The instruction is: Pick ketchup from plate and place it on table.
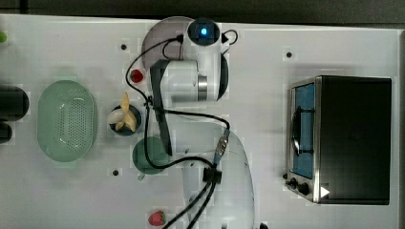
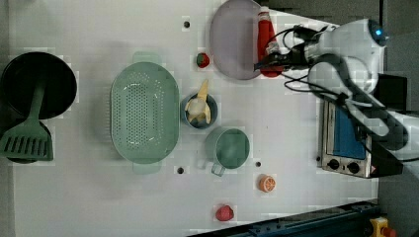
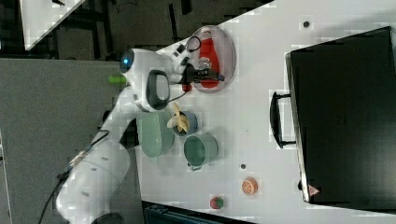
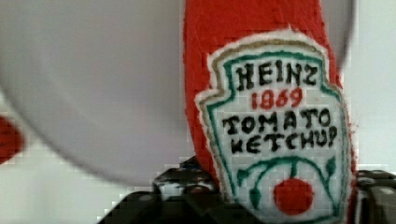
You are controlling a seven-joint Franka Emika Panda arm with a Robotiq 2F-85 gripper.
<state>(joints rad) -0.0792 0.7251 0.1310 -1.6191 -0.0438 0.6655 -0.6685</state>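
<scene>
The big white table (image 2: 99, 197) carries the round plate (image 2: 230, 42) near one long edge. The ketchup (image 2: 266, 39) lies along the plate's rim, on the left view's right. The gripper (image 2: 269, 58) has its jaws pinched on the ketchup's fat end. This looks like the grab step. Next it should lift the bottle up, then carry it to a bare spot on the table

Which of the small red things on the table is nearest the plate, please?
The strawberry, just off the plate rim on the basket side. The other red fruit sits at the far table edge, beyond the orange slice.
</scene>
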